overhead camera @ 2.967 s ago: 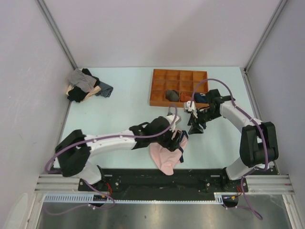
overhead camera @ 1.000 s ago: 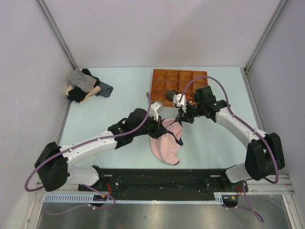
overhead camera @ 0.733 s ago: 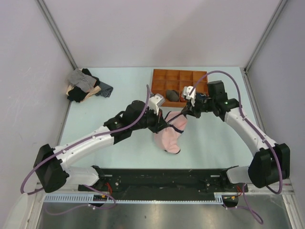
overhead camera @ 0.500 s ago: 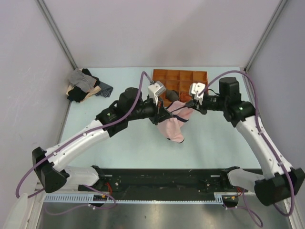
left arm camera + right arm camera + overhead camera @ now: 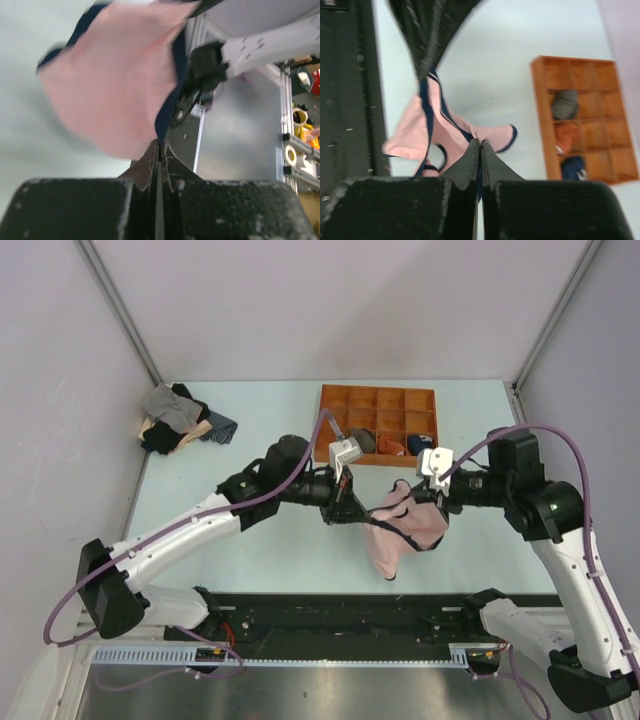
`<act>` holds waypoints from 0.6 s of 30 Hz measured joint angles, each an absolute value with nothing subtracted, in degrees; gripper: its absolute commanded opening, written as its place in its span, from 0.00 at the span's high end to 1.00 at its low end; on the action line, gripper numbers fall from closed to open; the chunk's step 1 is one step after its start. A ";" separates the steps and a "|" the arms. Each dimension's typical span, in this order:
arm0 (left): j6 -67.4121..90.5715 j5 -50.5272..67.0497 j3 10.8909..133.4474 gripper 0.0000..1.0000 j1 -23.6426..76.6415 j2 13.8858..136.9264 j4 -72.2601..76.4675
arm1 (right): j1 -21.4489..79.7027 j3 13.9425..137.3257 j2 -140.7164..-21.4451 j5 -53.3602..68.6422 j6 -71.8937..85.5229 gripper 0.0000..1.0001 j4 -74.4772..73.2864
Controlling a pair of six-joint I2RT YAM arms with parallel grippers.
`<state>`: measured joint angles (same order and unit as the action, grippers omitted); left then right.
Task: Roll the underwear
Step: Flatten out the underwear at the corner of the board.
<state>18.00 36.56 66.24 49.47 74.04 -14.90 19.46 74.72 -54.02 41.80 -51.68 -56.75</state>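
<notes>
The underwear (image 5: 402, 530), light pink with navy edging, hangs in the air over the front right of the table, stretched between both grippers. My left gripper (image 5: 357, 512) is shut on its left edge and my right gripper (image 5: 438, 502) is shut on its right edge. In the left wrist view the fingertips (image 5: 150, 157) pinch the navy trim, and the pink underwear (image 5: 115, 85) spreads out beyond them. In the right wrist view the fingertips (image 5: 470, 155) clamp the navy trim of the underwear (image 5: 410, 132), with the left gripper (image 5: 427, 35) holding the far side.
An orange divided tray (image 5: 378, 393) stands at the back right, with dark grey, orange and navy rolled bundles in its front cells. A pile of grey, black and tan garments (image 5: 178, 420) lies at the back left. The black base rail (image 5: 340, 612) runs along the near edge.
Both arms have lifted the underwear off the table. The grippers have drawn apart, stretching the fabric between them.
</notes>
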 measured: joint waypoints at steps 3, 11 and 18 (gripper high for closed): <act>19.18 36.01 58.35 0.94 48.53 72.82 -11.88 | 23.53 72.97 -55.68 43.24 -49.36 1.00 -56.84; 28.45 25.76 34.04 0.63 32.91 73.63 0.12 | 32.25 65.93 -84.58 40.25 -29.58 0.86 -31.77; 30.30 14.37 31.97 0.36 25.28 72.07 3.90 | 33.39 72.79 -101.62 34.52 -18.44 0.58 -21.85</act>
<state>30.30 14.37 31.97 25.28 72.07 3.90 33.39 72.79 -101.62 34.52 -18.44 -21.85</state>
